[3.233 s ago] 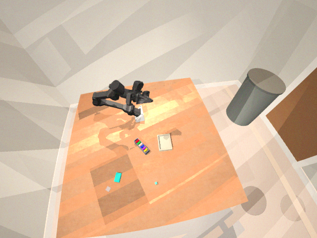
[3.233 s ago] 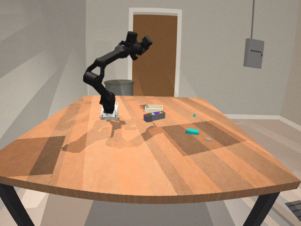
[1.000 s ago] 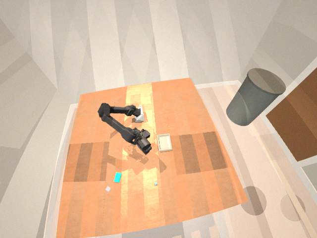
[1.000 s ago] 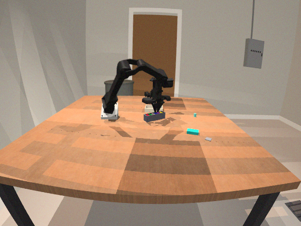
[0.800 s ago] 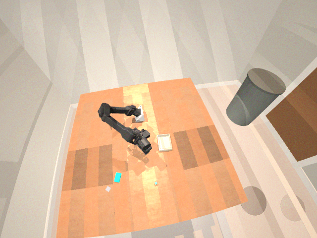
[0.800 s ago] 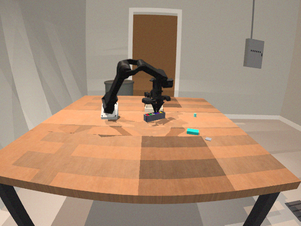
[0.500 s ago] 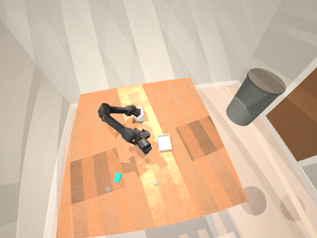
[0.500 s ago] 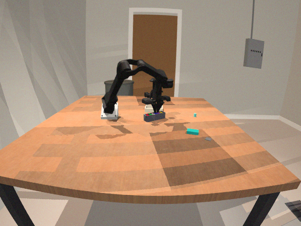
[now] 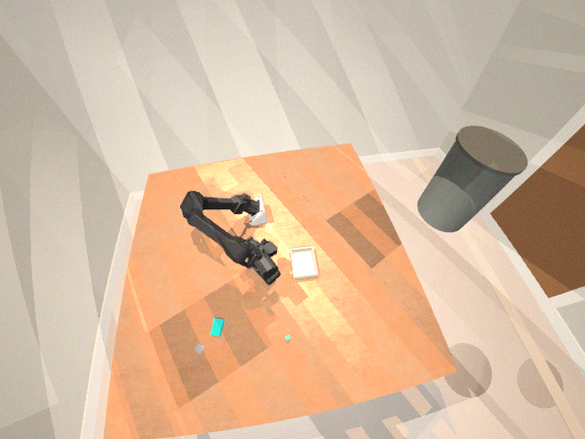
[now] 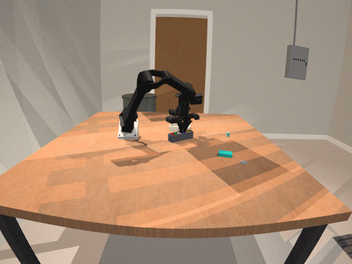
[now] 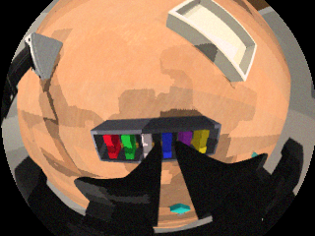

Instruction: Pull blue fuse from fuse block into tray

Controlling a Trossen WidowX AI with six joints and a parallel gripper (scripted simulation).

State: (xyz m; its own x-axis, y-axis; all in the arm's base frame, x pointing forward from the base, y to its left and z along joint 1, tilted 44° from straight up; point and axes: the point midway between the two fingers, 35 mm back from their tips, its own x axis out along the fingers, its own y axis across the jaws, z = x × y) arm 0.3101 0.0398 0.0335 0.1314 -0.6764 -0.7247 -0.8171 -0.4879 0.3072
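The dark grey fuse block [image 10: 180, 137] [image 11: 182, 123] stands on the table and holds a row of fuses. The blue fuse [image 11: 167, 144] stands in its slot, between the pale fuse [image 11: 147, 140] and the purple fuse [image 11: 185, 136]. Red, green and yellow fuses stand further out. My gripper [image 10: 183, 131] [image 11: 167, 145] points down, its fingers slightly open, one tip on each side of the blue fuse in the wrist view. The tips are close to the block's top; contact cannot be told. The white tray [image 9: 303, 262] [image 10: 173, 127] [image 11: 212, 27] is empty. The arm hides the block in the top view.
A teal block [image 9: 217, 326] [image 10: 225, 154] [image 11: 180, 208], a flat grey piece [image 9: 199, 348] [image 10: 243, 162] and a small teal cylinder [image 9: 287, 337] [image 10: 228, 134] [image 11: 255, 154] lie on the table beyond the fuse block, away from the arm's white base [image 10: 128, 136].
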